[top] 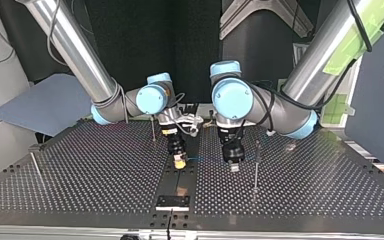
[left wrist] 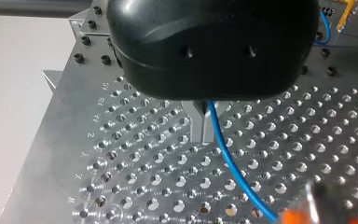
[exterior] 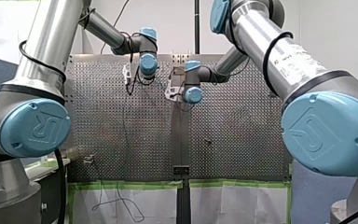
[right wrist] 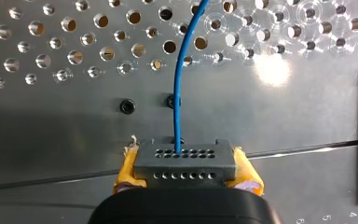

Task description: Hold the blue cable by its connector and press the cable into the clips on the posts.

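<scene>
Top view: the perforated surface (top: 80, 165) carries both arms, which meet near its middle with their fingers pointing down at it. A thin upright post (top: 256, 165) stands just beside my left gripper (top: 233, 165), on the side away from my right gripper (top: 179, 162); its clip is too small to make out. The blue cable (top: 205, 159) spans the gap between the two grippers. Its long axis runs level from one pair of fingers to the other, close above the surface.

Right wrist view: the yellow pads (right wrist: 248, 172) are clamped on the two sides of the grey connector (right wrist: 184, 161). The cable leaves the connector's face and runs straight ahead of the fingers before curving away.

Left wrist view: the metal fingers (left wrist: 196, 123) are drawn together about the cable, which passes on beyond them toward an orange part at the lower right.

Judgement: the cable does not yet sit in a clip. The deciding relation is that the nearest post lies beyond my left fingers, roughly along the cable's line. My left arm is therefore the nearer arm, and the held span must travel sideways toward that post.
</scene>
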`<action>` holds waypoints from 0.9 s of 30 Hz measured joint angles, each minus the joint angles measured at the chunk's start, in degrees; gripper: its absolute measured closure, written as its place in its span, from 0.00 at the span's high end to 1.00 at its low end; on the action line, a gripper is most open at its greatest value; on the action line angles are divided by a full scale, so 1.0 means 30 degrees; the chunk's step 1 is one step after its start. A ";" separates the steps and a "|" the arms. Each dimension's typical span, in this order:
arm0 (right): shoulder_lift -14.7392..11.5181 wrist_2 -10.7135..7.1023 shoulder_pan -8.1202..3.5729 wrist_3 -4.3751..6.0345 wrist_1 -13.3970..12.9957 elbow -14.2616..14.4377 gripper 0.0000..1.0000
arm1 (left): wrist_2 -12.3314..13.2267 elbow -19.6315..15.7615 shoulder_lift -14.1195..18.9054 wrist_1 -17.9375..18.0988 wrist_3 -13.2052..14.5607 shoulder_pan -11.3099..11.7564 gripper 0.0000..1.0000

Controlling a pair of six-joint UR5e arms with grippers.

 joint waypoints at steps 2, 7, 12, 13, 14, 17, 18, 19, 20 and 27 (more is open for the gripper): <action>-0.0091 0.0040 -0.0010 -0.0011 0.0202 0.0000 0.00 | -0.0012 0.0000 -0.0009 0.0015 -0.0041 -0.0072 0.00; -0.0467 0.0567 -0.0047 -0.0020 0.0993 0.0046 0.00 | -0.0117 -0.0001 -0.0123 -0.0001 -0.0242 -0.0337 0.00; -0.1097 0.1408 -0.0160 -0.0024 0.1411 0.0549 0.00 | -0.0261 -0.0004 -0.0435 -0.0042 -0.0577 -0.0600 0.00; -0.1278 0.1581 -0.0201 -0.0025 0.1430 0.0735 0.00 | -0.0289 -0.0003 -0.0558 -0.0056 -0.0628 -0.0671 0.00; -0.1420 0.1676 -0.0235 -0.0031 0.1441 0.0875 0.00 | -0.0304 -0.0003 -0.0644 -0.0066 -0.0653 -0.0719 0.00; -0.1937 0.1909 -0.0354 -0.0063 0.1435 0.1395 0.00 | -0.0339 -0.0015 -0.0947 -0.0159 -0.0705 -0.0934 0.00; -0.2097 0.1966 -0.0394 -0.0075 0.1427 0.1552 0.00 | -0.0363 -0.0018 -0.1075 -0.0224 -0.0714 -0.1037 0.00; -0.2309 0.2023 -0.0452 -0.0099 0.1409 0.1762 0.00 | -0.0432 -0.0027 -0.1276 -0.0339 -0.0723 -0.1181 0.00; -0.2469 0.2062 -0.0498 -0.0116 0.1388 0.1925 0.00 | -0.0510 -0.0044 -0.1433 -0.0422 -0.0717 -0.1286 0.00; -0.3568 0.2251 -0.0898 -0.0050 0.0415 0.3289 0.00 | -0.1085 -0.0247 -0.2227 -0.0572 -0.0661 -0.2107 0.00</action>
